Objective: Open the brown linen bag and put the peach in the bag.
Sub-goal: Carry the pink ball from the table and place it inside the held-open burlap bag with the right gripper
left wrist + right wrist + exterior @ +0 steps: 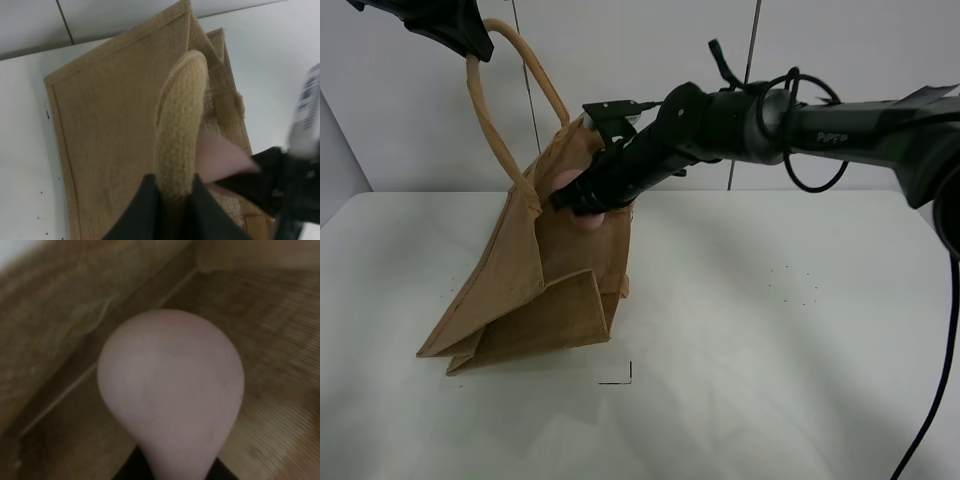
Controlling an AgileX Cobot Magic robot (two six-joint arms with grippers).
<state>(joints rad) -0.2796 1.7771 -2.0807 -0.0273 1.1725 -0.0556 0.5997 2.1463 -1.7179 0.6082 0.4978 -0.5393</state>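
Pinching the peach (170, 385), the right hand (578, 198) reaches into the mouth of the brown linen bag (535, 290), hoisted by the left hand (172, 200) clamped on one handle (181, 115). If that handle slips, the mouth likely collapses and the fruit rolls onto the bench (770, 330).

Even light fills the high view: the table (770, 330) is bright without glare, and the brown linen bag (540, 290) casts only a faint shadow along its base. In the left wrist view the right arm (285, 185) beside the bag is smeared by motion blur. Inside the bag, the right wrist view is dimmer and the peach (170, 385) looks soft, out of focus.
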